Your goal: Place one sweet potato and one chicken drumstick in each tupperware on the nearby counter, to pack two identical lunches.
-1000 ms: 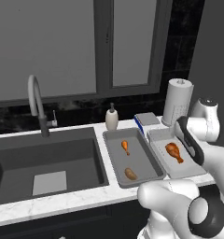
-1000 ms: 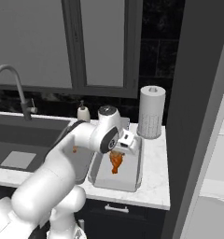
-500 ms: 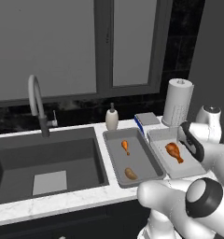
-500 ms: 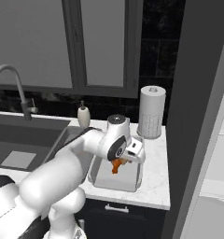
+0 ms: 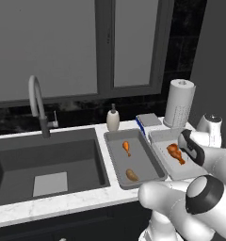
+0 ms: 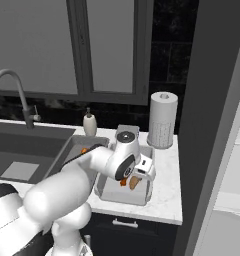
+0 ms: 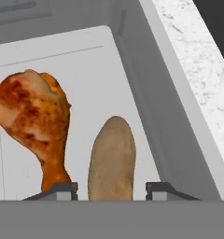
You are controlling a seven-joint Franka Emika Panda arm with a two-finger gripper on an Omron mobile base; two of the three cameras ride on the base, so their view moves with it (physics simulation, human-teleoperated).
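In the right-hand tupperware (image 7: 132, 56), near the right end of the counter (image 6: 164, 175), a sweet potato (image 7: 111, 158) lies flat on the floor beside a chicken drumstick (image 7: 37, 121), the two close together. The gripper (image 7: 111, 187) hangs right over the sweet potato, its jaws parted to either side of the tuber's near end with a gap showing on each flank, so they appear loose around it and not clamping. The other tupperware (image 5: 116, 162), just right of the sink (image 5: 49, 164), already holds its own drumstick (image 5: 127, 148) toward the back edge and a sweet potato (image 5: 132, 175) toward the front edge. A paper towel roll (image 5: 179, 103) and a soap dispenser (image 5: 113, 120) stand along the back edge of the counter.

The sweet potato looks firm, rounded and fairly dense; it should roll if nudged, so the best hold is across its narrow width at the middle. The drumstick looks greasy and tapered, likely to slip; its thick meaty end gives the surer grip.
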